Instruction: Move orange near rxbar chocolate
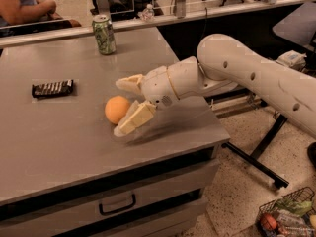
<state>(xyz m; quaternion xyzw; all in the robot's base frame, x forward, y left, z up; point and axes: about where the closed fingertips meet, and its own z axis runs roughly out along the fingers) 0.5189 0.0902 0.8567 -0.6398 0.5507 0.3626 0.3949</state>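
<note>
The orange (116, 109) sits on the grey table top (59, 142), right of the middle. My gripper (122, 105) comes in from the right, open, with one pale finger (129, 83) behind the orange and the other finger (133, 120) in front of it. The fingers stand either side of the fruit's right half. The rxbar chocolate (52, 88), a flat dark bar with pale lettering, lies at the table's left, well apart from the orange.
A green soda can (104, 34) stands at the table's back edge. A person's arm (24, 9) rests beyond the table at the far left. A wire basket of groceries (289, 216) sits on the floor at the lower right. Drawers front the table below.
</note>
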